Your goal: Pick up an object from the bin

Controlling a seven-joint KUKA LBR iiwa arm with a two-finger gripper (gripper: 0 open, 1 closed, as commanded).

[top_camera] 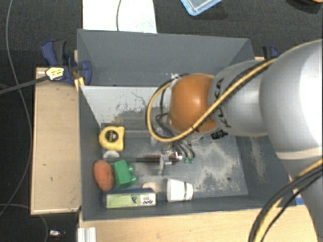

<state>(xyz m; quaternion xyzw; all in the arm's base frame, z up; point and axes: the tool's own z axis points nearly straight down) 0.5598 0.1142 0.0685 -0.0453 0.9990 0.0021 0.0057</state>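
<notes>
Camera view had a dark slim stick (145, 159) lying flat mid-floor in the bin (227, 170), its right end right at the gripper (170, 158), which was down low under the orange cover (189, 102). Honestly couldn't tell how wide the gripper was or if it had anything. Left of it sat a green block (123, 173), an orange-brown oval (103, 175) and a yellow tape measure (111, 137); a white cup (179, 190) and a green-white box (130, 200) lay by the front wall.

The end effector (170, 159) sits mostly hidden (under the orange cover (189, 107)).
</notes>
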